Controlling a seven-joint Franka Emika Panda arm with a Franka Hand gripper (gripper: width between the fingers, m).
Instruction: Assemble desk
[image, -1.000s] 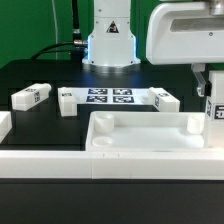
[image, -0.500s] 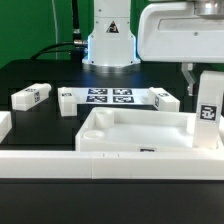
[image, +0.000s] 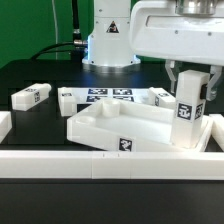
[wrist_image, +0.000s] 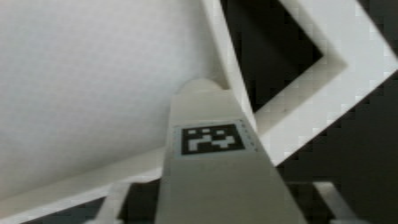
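Note:
The white desk top (image: 100, 125) lies skewed in the middle of the table, rim up, with a tagged side (image: 124, 144) facing the camera. My gripper (image: 188, 88) is shut on a square white leg (image: 187, 115), held upright with its lower end at the top's corner on the exterior view's right. Whether it sits in the socket I cannot tell. In the wrist view the tagged leg (wrist_image: 222, 165) runs out from between my fingers (wrist_image: 123, 203) over the desk top (wrist_image: 98, 80) and its rim. Three loose legs (image: 32, 96) (image: 66, 101) (image: 165, 98) lie behind.
The marker board (image: 110, 97) lies flat behind the desk top, in front of the robot's base (image: 108, 45). A long plain white rail (image: 100, 166) runs along the table's front edge, close to the desk top. A white block (image: 4, 125) sits at the exterior view's left edge.
My gripper and the held leg have moved toward the exterior view's left. The desk top has swung round with them, so a tagged side now faces the camera.

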